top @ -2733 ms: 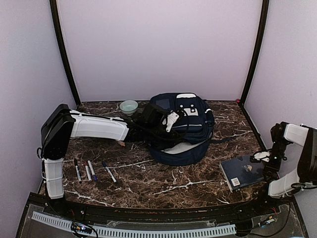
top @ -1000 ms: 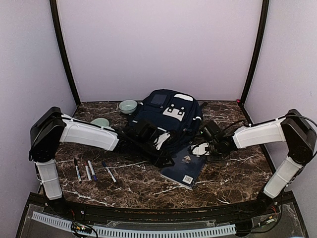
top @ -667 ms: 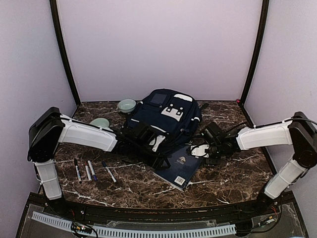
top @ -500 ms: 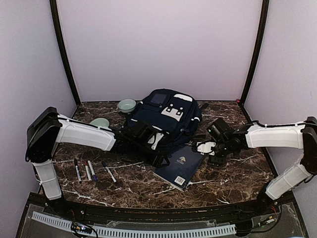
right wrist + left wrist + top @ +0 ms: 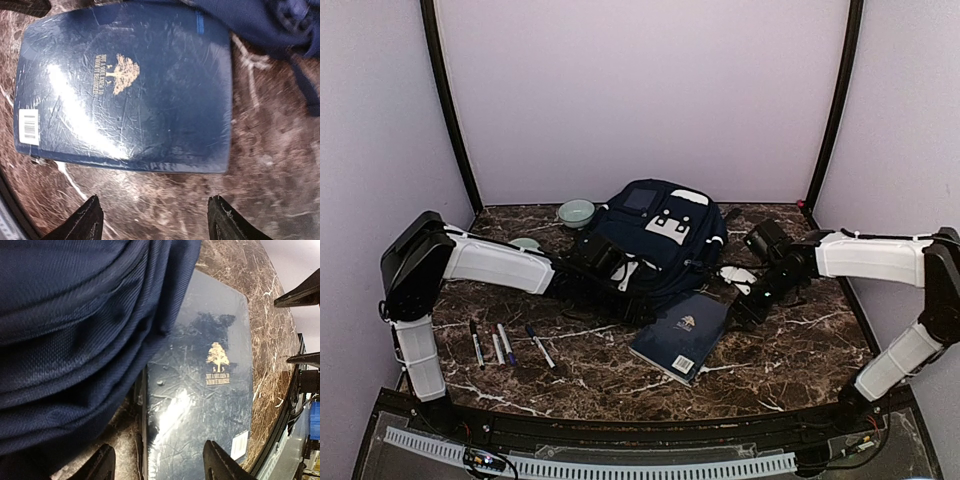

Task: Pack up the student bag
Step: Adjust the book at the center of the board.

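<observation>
The navy student bag lies at the back middle of the table, front patch up. A dark blue hardcover book lies flat on the table just in front of it, one corner by the bag's edge. My left gripper is open and low at the bag's front edge. In the left wrist view its jaws stand apart over the book's spine edge, with bag fabric beside it. My right gripper is open and empty, just right of the book, over bare table.
Two pale green bowls stand left of the bag. Several pens lie on the near left of the marble table. A bag strap trails on the table right of the book.
The right arm brought the book from the near right over to the bag's front, let it go and drew back to the right. The left gripper shifted down and toward the near side along the bag's edge.
</observation>
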You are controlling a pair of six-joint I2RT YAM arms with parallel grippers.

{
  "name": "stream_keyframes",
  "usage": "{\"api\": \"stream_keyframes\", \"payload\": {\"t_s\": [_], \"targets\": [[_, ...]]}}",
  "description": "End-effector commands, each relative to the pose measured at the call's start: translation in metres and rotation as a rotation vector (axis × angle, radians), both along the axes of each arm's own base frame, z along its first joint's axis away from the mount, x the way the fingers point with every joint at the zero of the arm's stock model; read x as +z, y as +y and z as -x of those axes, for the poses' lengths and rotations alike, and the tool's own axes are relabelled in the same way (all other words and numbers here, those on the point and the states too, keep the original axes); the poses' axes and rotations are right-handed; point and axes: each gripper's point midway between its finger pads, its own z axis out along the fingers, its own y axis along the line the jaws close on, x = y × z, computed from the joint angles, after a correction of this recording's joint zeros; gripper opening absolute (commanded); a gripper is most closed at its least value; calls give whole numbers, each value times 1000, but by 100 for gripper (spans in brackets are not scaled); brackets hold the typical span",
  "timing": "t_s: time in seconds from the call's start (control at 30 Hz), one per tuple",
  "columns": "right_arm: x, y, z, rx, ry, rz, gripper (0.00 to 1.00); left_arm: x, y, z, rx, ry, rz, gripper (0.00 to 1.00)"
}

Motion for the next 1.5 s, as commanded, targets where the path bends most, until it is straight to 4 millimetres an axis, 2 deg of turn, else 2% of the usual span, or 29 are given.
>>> {"api": "stream_keyframes", "payload": {"t_s": [0.0, 0.23, 0.5, 0.6, 0.83, 0.97, 1.17, 1.27, 1.47], "targets": [[-14, 15, 15, -32, 200, -83, 69, 4, -16, 8, -30, 74, 61, 61], [-41, 17, 18, -59, 338, -78, 68, -7, -20, 14, -6, 154, 92, 59], [-56, 16, 18, -102, 451, -118, 71, -9, -53, 30, -98, 187, 160, 57], [-53, 12, 13, -126, 462, -145, 71, 2, -71, 34, -142, 177, 217, 55], [-47, -9, -6, -227, 491, -204, 72, 46, -107, 43, -256, 93, 351, 50], [-44, -14, -7, -241, 500, -218, 72, 72, -125, 51, -330, 25, 402, 48], [-35, -12, -5, -225, 495, -237, 71, 96, -151, 66, -437, -27, 435, 46], [-27, -8, -6, -216, 493, -264, 71, 99, -152, 59, -397, -62, 399, 46], [-16, 11, -24, -203, 522, -341, 70, 82, -132, 26, -213, -148, 258, 49]]}}
